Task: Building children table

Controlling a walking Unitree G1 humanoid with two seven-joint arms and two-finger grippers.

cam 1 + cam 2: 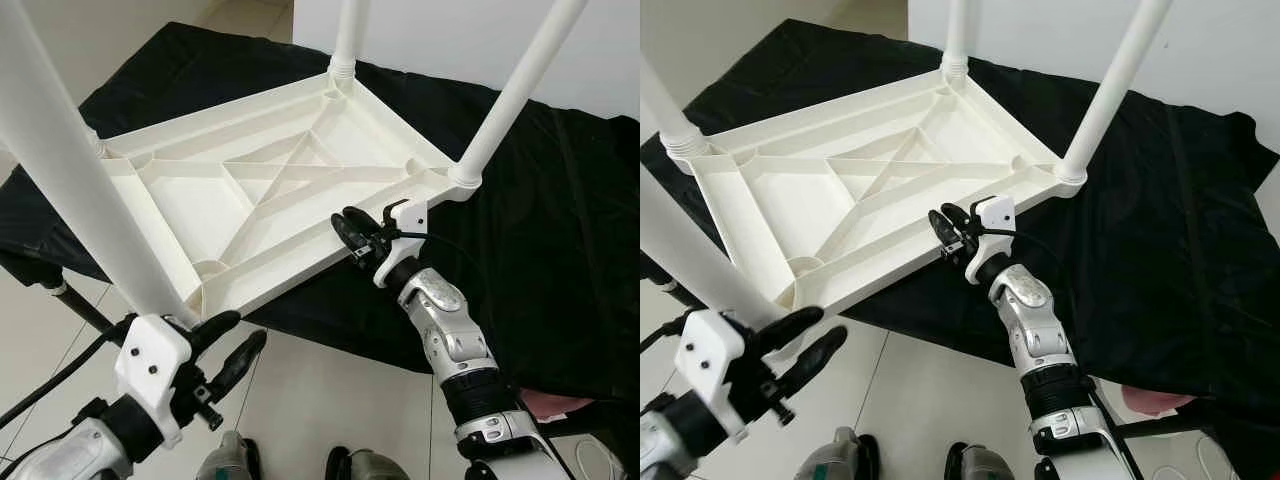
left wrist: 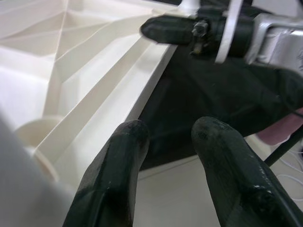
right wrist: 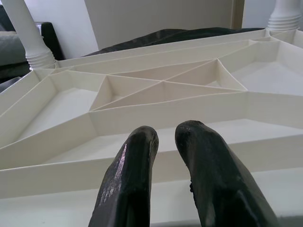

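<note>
No readable text or labels (plain white plastic).

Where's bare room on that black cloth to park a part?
The widest free patch is the black cloth right of the upturned tabletop, beyond the right gripper. A narrower strip lies behind the far edge. The near edge is crowded: right gripper at the rim, left gripper by the near-left leg.

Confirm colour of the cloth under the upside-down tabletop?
Black cloth, plain; clearest in the right eye view.
</note>
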